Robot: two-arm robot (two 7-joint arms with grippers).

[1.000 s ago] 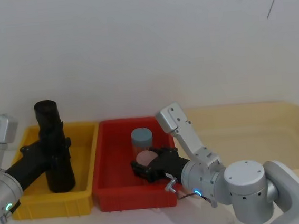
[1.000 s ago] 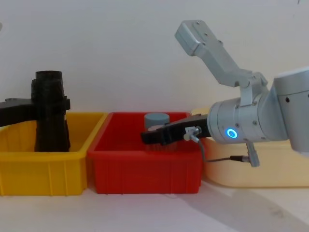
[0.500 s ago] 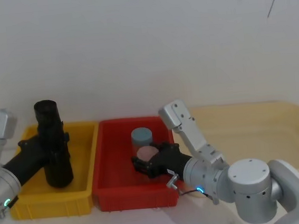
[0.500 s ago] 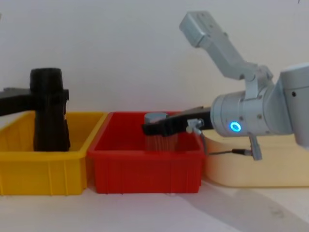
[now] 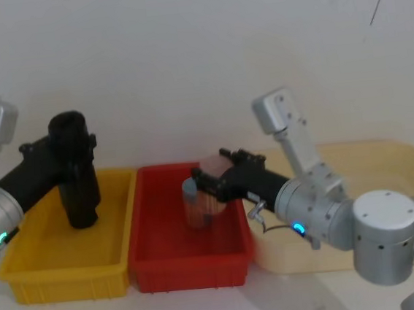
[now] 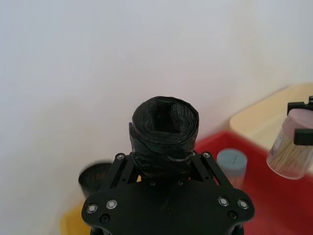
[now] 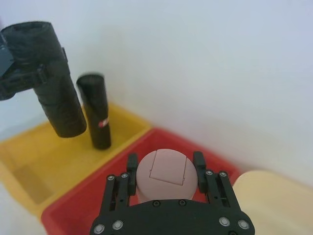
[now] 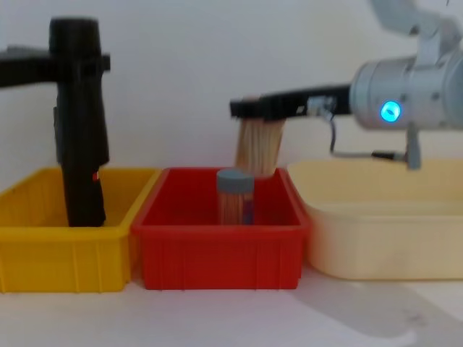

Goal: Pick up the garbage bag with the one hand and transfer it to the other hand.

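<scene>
The left claw (image 5: 74,147) clamps the bag (image 5: 79,196) near its ribbed top, upright over the yellow bin (image 5: 65,282); the roll looks light, firm yet crinkly and slippery, so the right claw (image 8: 249,110), presently closed on a jar (image 8: 259,148), should take its free lower half.

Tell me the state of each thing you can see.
Garbage bag: upright, lifted above yellow bin.
Left gripper: shut on garbage bag.
Right gripper: shut on pink-lidded jar, raised.
Blue-lidded jar: standing in red bin.
Slim black roll: standing in yellow bin.
</scene>
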